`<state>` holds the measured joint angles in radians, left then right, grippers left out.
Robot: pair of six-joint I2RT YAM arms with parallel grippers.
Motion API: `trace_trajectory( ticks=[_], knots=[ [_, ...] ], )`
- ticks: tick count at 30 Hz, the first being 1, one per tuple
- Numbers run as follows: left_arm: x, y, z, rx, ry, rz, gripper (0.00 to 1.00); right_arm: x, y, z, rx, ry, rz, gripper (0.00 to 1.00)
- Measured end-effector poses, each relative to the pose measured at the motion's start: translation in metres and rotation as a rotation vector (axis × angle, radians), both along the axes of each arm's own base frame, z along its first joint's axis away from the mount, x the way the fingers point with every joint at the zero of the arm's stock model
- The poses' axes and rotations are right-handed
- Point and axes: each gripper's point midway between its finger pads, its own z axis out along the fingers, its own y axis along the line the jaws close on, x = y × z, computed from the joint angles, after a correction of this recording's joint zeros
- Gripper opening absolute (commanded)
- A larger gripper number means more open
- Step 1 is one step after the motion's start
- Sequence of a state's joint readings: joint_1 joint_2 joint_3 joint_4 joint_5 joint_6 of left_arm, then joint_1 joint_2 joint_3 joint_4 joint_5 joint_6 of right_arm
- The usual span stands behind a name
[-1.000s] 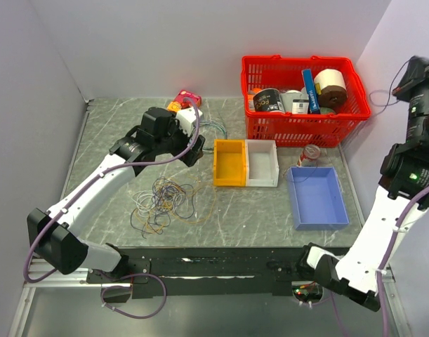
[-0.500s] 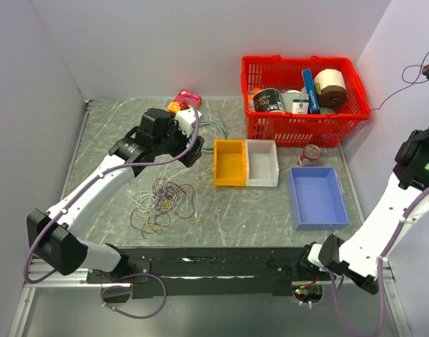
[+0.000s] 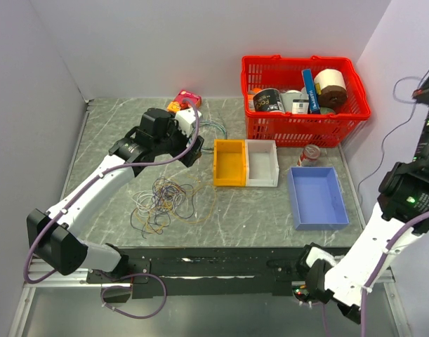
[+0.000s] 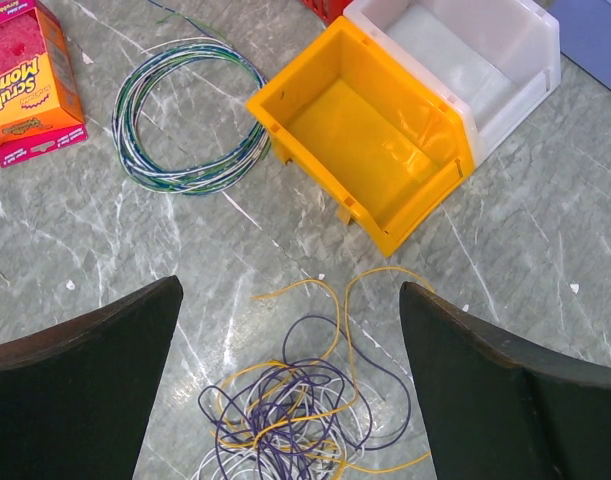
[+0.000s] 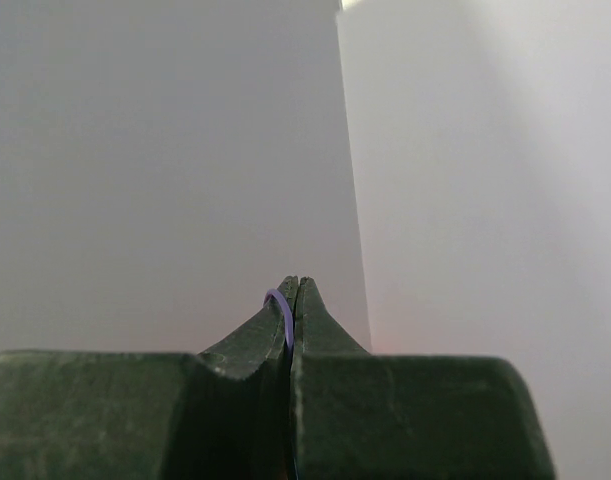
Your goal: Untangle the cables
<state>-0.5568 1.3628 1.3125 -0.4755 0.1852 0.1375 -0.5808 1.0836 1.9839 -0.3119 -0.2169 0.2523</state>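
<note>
The cables [image 3: 165, 203] lie in a tangled heap of yellow, purple and white strands on the grey table, left of centre. My left gripper [image 3: 194, 149] hangs above their far edge. In the left wrist view it [image 4: 290, 285] stands wide open with nothing between its fingers, the heap [image 4: 295, 420] just below. My right gripper [image 3: 419, 93] is raised high at the right edge, off the table. Its jaws [image 5: 294, 290] are shut on a thin purple cable [image 5: 282, 310]. That strand [image 3: 387, 137] hangs from it in a long loop.
A yellow bin [image 3: 229, 163] and a white bin [image 3: 262, 163] stand side by side mid-table. Right of them are a blue tray [image 3: 316, 196], a can [image 3: 310, 153] and a red basket [image 3: 270, 126] of goods. A blue-green wire coil [image 4: 190, 120] and a scrub-pad box [image 4: 25, 80] lie at the back.
The right arm swung out past the right edge and came back higher. The purple strand now trails from it in a longer loop. The left arm and the heap have not moved.
</note>
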Motion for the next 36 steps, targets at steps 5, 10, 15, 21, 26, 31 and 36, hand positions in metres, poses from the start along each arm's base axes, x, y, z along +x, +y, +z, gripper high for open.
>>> trace_trajectory(
  ticks=[5, 10, 15, 21, 26, 31, 36],
  knots=[
    [0.000, 0.000, 0.000, 0.000, 0.000, 0.001, 0.96, 0.032, -0.020, -0.066, 0.078, 0.115, 0.004, 0.00],
    [0.000, 0.001, -0.003, 0.004, 0.006, 0.003, 0.96, 0.067, -0.040, -0.155, 0.202, 0.273, 0.023, 0.00],
    [0.000, 0.002, -0.005, 0.006, 0.009, 0.004, 0.96, 0.092, -0.054, -0.175, 0.254, 0.348, 0.035, 0.00],
    [0.001, 0.003, -0.005, 0.005, 0.007, 0.008, 0.96, 0.089, -0.044, -0.156, 0.227, 0.307, 0.071, 0.00],
    [0.001, 0.004, -0.004, 0.004, 0.006, 0.010, 0.96, 0.090, -0.037, -0.137, 0.209, 0.295, 0.094, 0.00],
    [0.001, 0.005, -0.002, 0.000, 0.001, 0.011, 0.96, 0.074, -0.026, -0.099, 0.156, 0.233, 0.093, 0.00],
    [0.002, 0.005, -0.002, 0.000, -0.001, 0.013, 0.96, 0.052, -0.002, -0.069, 0.090, 0.168, 0.119, 0.00]
  ],
)
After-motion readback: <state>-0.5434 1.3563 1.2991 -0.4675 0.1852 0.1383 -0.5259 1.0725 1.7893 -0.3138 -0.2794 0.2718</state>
